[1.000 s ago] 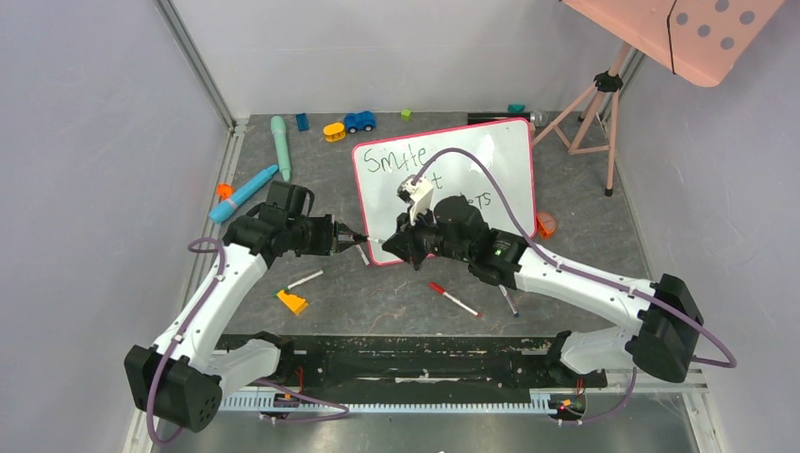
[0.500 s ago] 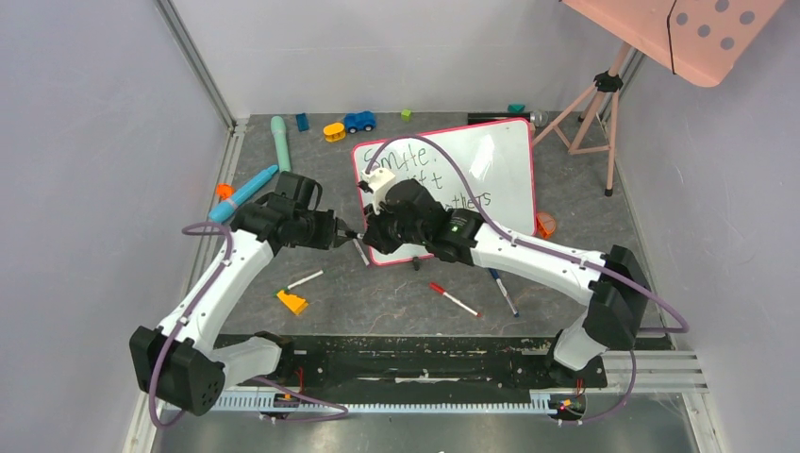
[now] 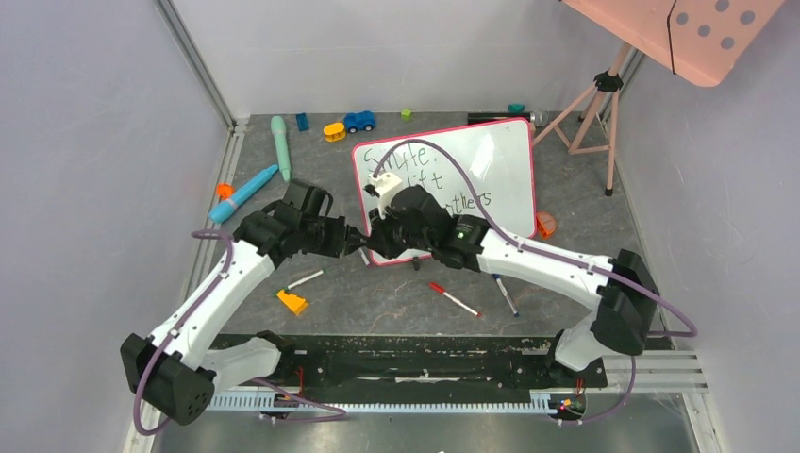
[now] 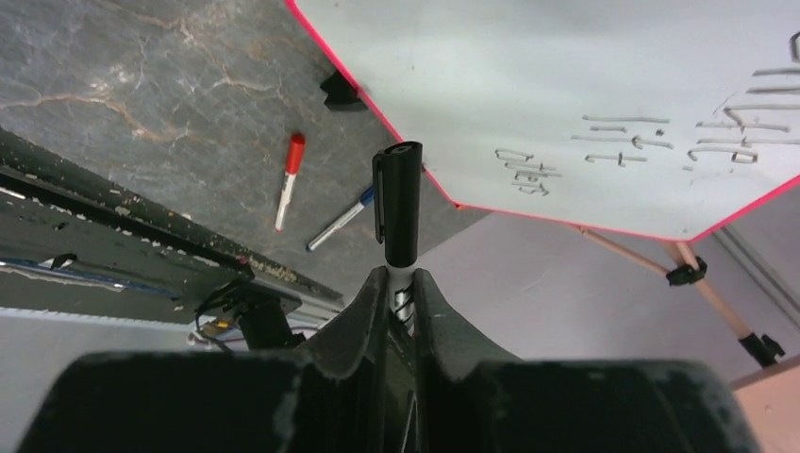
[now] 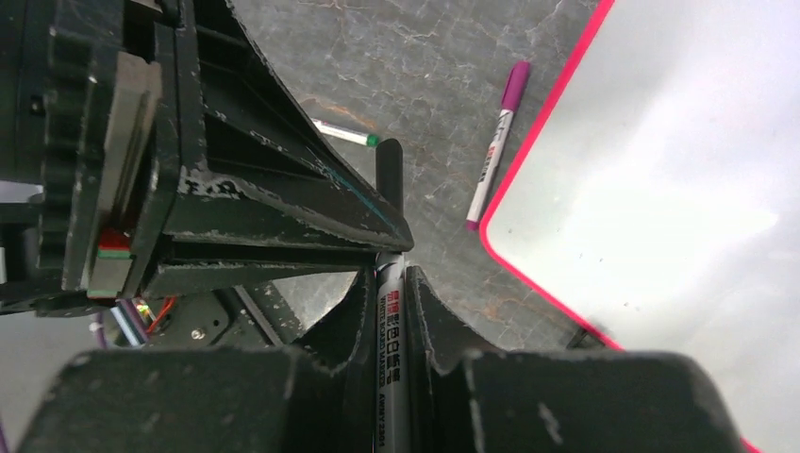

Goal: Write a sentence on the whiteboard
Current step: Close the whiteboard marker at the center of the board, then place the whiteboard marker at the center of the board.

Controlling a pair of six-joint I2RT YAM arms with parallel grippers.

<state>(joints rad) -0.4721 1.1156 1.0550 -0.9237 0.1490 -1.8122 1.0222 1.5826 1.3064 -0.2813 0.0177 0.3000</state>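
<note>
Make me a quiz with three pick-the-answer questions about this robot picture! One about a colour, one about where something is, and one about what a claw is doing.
1. What colour is the thin frame of the big glossy white whiteboard?
A. green
B. pink-red
C. yellow

2. Where does the red-capped white marker lie?
A. on the whiteboard
B. standing in a cup
C. on the grey stone-look table, off the board's near edge

3. What is the right gripper doing?
A. shut on a white-barrelled marker with black lettering
B. open and empty
C. holding a spoon

Answers: B, the board's edge shows pink-red all round. C, it rests on bare table just below the board in the top view. A, the right wrist view shows it clamped on the marker's barrel.
</note>
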